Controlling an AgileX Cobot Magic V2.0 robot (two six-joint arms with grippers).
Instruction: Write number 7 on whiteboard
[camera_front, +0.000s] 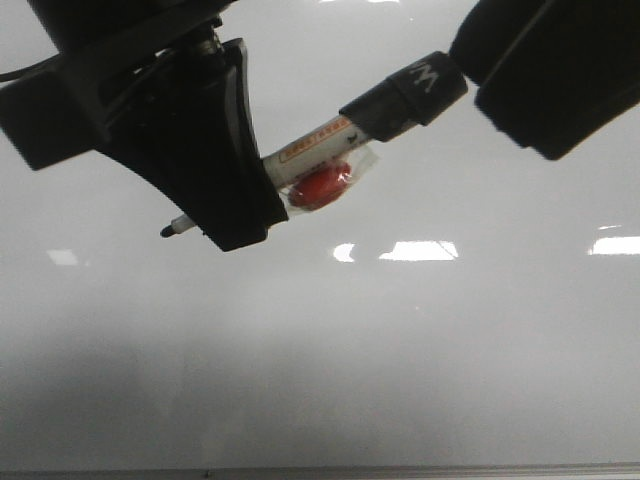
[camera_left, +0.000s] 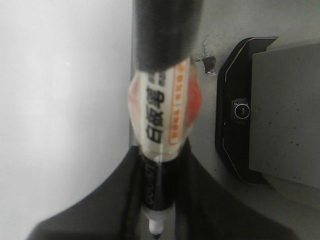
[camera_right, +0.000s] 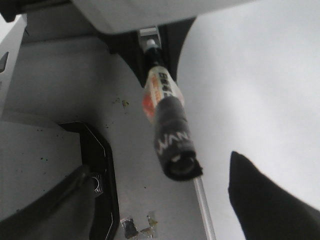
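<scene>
The whiteboard (camera_front: 320, 340) is glossy pale grey and fills the front view, with its thin grey edge strip (camera_front: 320, 470) at the bottom. No number 7 shows on it. My left gripper (camera_front: 235, 215) is shut on a white marker (camera_front: 315, 150) with an orange label and a red lump taped to it. The bare black tip (camera_front: 168, 231) sticks out past the fingers, above the board. In the left wrist view the marker (camera_left: 160, 115) runs down between the left gripper's (camera_left: 157, 212) fingers. My right gripper (camera_right: 155, 172) is open. The marker's black rear end (camera_right: 174, 142) points between its fingers without touching them.
Beside the board lies bare grey table (camera_right: 75, 85). On it stands a black-rimmed grey block (camera_left: 280, 110), which also shows in the right wrist view (camera_right: 100, 165). Small tape scraps (camera_right: 135, 227) lie near the board's edge strip (camera_right: 202, 205). Bright glare patches (camera_front: 418, 250) mark the board.
</scene>
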